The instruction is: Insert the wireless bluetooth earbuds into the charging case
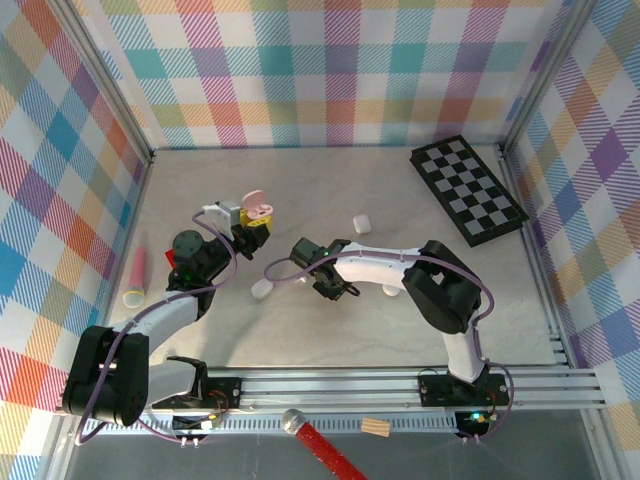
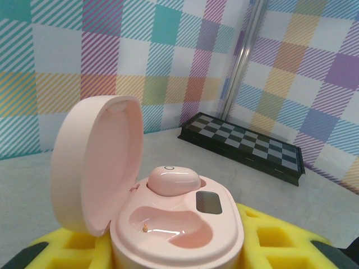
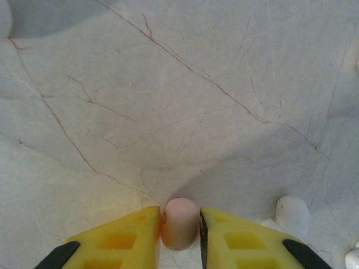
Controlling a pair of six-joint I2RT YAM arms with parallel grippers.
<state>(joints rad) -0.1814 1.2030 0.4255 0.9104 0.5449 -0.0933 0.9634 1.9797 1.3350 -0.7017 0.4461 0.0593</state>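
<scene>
- One marble-patterned table (image 1: 330,185) carried the scene, with two arms reaching out from its near edge.
- One black-and-white chessboard (image 1: 468,188) lay far beyond the right gripper (image 3: 180,217) and off to its right, well apart from it.
- One red-handled tool (image 1: 318,442) and one small wooden block (image 1: 376,427) sat behind both grippers, on the near side of the arm bases.
- One pink tube (image 1: 136,275) lay outboard of the left gripper (image 1: 250,228), to its left.
- One pink charging case (image 2: 179,230) stood clamped between the left gripper's yellow fingers (image 2: 275,241), which were closed in against its body. Its lid (image 2: 95,162) was swung up and open.
- Three white pebble-shaped pieces showed in the top view: one (image 1: 362,223) just beyond the right gripper, one (image 1: 262,288) close on its left, one partly under the right arm.
- Two pink earbuds were counted. The seated pink earbud (image 2: 173,182) rested in the far socket of the case in the left gripper, and the near socket (image 2: 162,221) lay bare.
- The pinched pink earbud (image 3: 179,224) sat on the table, caught between the right gripper's nearly closed yellow pads (image 3: 129,238), one pad against each side.
- One white earbud (image 3: 292,214) lay on the table just right of those pads, apart from them. A second white piece (image 3: 353,259) was too cropped at the frame edge to identify.
</scene>
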